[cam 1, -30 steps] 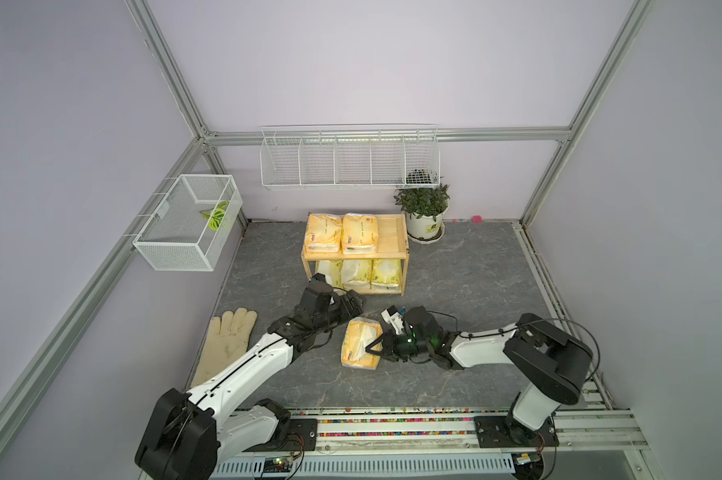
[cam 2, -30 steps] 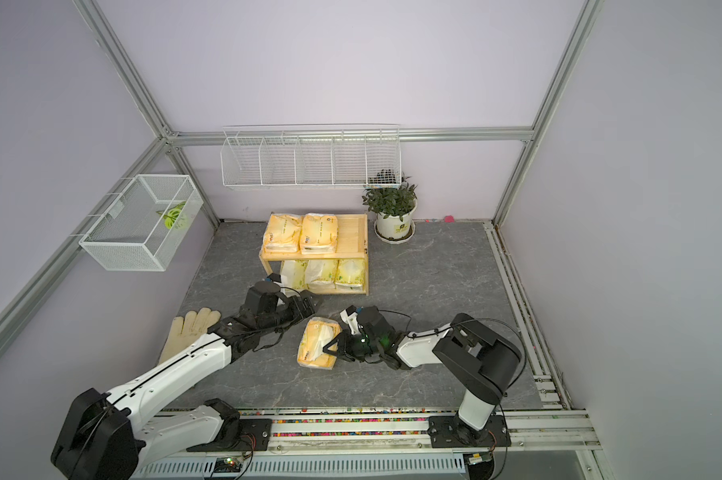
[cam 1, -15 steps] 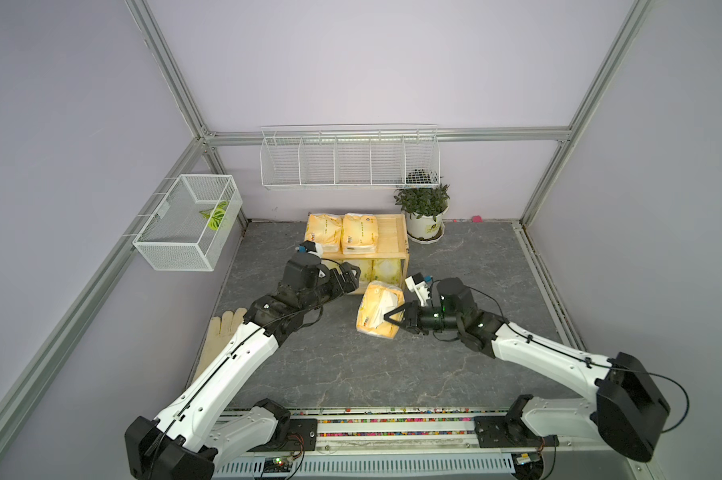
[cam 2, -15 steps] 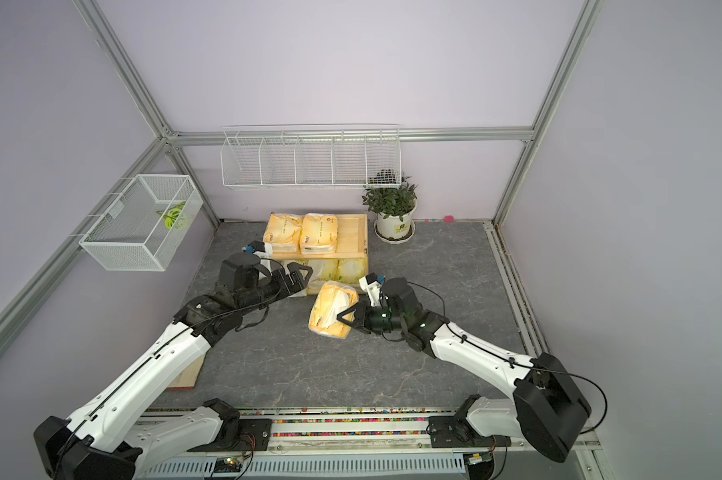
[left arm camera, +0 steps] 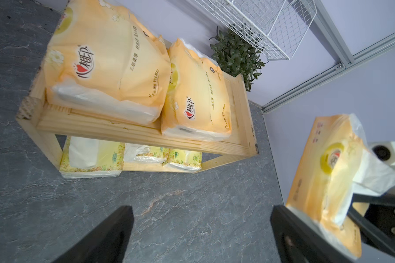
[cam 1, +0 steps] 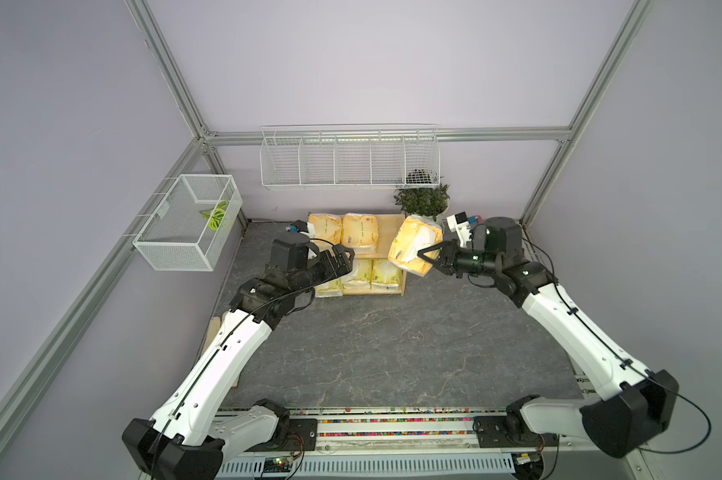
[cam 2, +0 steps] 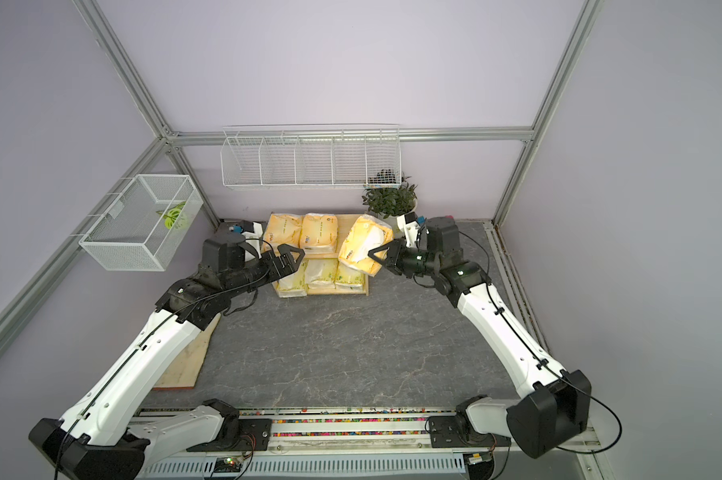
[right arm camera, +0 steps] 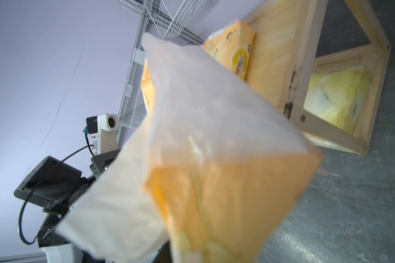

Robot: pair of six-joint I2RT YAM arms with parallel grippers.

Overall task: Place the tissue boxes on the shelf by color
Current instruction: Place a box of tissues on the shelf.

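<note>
Top views: right hand [cam 1: 426,260] seemingly clamps orange pack [cam 1: 409,242].

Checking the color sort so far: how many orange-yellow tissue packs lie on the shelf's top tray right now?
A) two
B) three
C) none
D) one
A: the left orange pack and the middle orange pack lie side by side on the top tray of the shelf, while the third orange pack hangs in the air in the right hand.

I see the shelf [cam 1: 386,237] at my twelve o'clock, two packs [cam 1: 325,227] on top, three packs [cam 1: 361,274] beneath, sixth pack [cam 1: 411,249] in the air near its right end, plant [cam 1: 422,199] behind at one o'clock.
</note>
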